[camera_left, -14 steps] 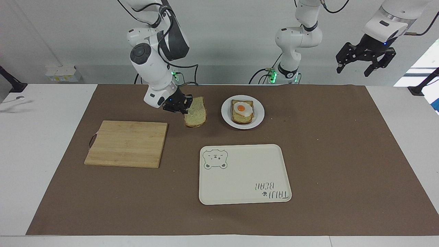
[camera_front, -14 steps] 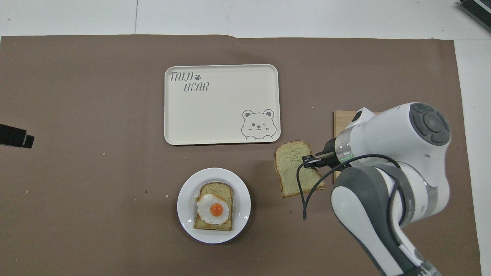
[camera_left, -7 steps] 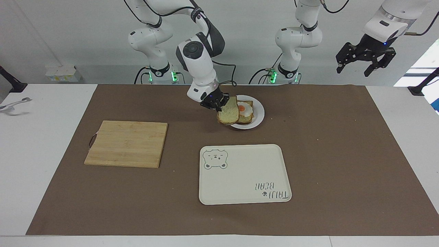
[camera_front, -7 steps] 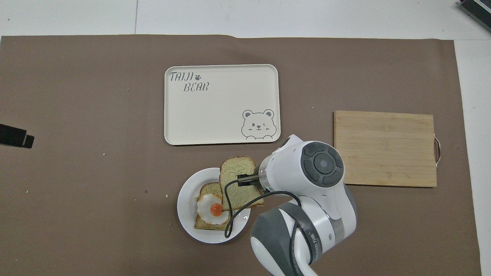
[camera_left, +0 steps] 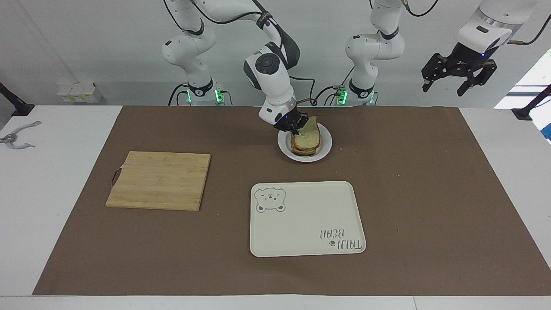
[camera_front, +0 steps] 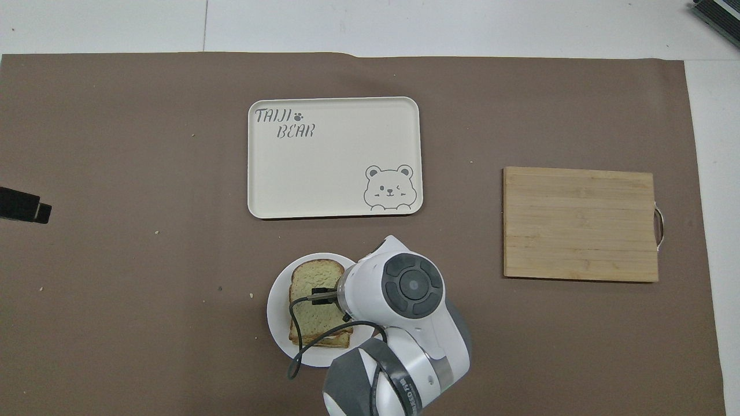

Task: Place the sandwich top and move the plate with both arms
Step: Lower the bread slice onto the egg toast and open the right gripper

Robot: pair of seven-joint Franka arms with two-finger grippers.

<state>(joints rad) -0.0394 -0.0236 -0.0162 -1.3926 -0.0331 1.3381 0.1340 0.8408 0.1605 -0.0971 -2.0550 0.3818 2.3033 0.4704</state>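
The sandwich top [camera_left: 308,135], a pale slice with brown crust, hangs tilted over the white plate [camera_left: 326,148], its edge nearer the cutting board higher. My right gripper [camera_left: 297,125] is shut on that higher edge. Under the slice lies another bread slice [camera_left: 306,150]; whether the two touch I cannot tell. From overhead the sandwich top [camera_front: 312,280] covers most of the plate [camera_front: 276,315], and the right arm hides most of the right gripper [camera_front: 322,296]. My left gripper [camera_left: 457,78] waits open, raised high at the left arm's end of the table; its tip [camera_front: 24,205] shows at the overhead view's edge.
A cream bear tray [camera_left: 308,218] [camera_front: 335,157] lies farther from the robots than the plate. A wooden cutting board [camera_left: 159,180] [camera_front: 581,224] sits toward the right arm's end. A metal tool [camera_left: 17,135] lies on the white table past the brown mat.
My right arm has carried the slice from beside the cutting board across to over the plate; the fried egg is now covered. The left arm has not moved.
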